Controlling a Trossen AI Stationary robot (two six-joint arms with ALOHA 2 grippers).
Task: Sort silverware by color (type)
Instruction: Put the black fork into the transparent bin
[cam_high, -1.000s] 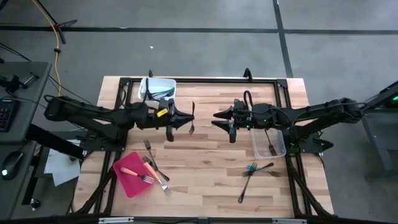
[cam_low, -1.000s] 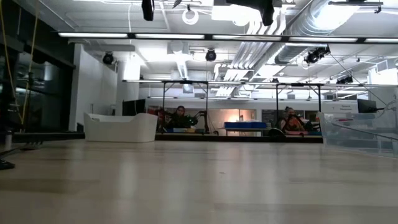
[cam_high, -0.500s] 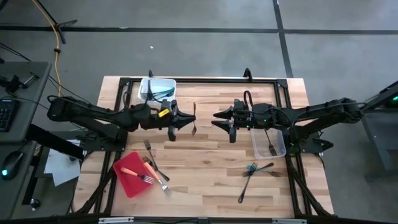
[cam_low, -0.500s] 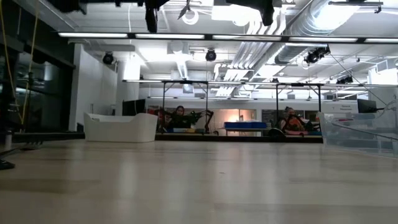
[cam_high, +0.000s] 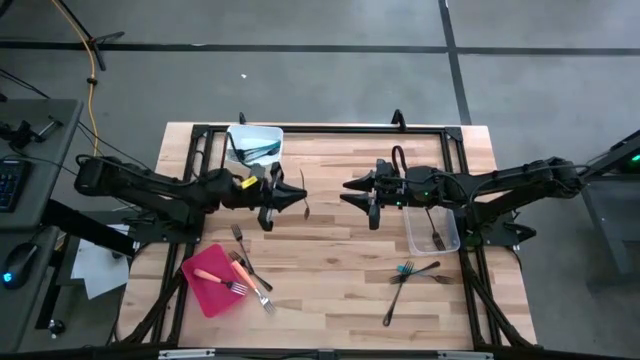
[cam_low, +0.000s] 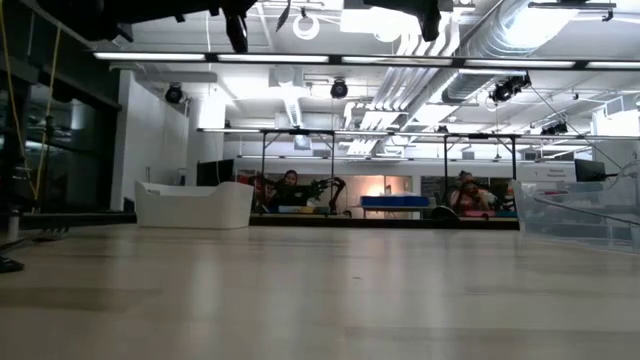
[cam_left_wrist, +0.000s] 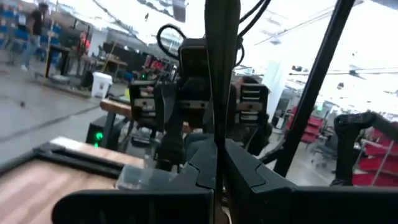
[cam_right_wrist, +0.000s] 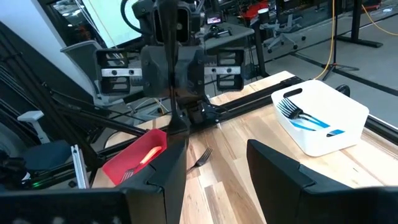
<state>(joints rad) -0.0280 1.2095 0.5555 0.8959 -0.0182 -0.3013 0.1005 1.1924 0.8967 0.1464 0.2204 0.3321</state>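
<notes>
Sorting stands roughly half done, judged by how the pieces lie. Seen from above, the white tub (cam_high: 252, 142) at 11 o'clock on the worktop (cam_high: 330, 260) already holds teal-blue utensils (cam_high: 262, 150), the clear tub (cam_high: 432, 229) at 3 o'clock holds one dark fork (cam_high: 437, 238), and the red tray (cam_high: 212, 279) at 8 o'clock carries an orange-handled fork (cam_high: 222, 280).

Left to place: a few forks (cam_high: 250, 268) lying loose beside and across the tray's edge, and a small cluster (cam_high: 412, 272) of a teal fork and dark utensils at 4 o'clock.

The left hand (cam_high: 296, 198), raised above the worktop near its centre, is clenched on a dark fork (cam_high: 307, 206) whose tines hang down. The right hand (cam_high: 350, 188) faces it from close by on the right, its fingers spread and empty. That fork probably belongs with the dark one in the clear tub.
</notes>
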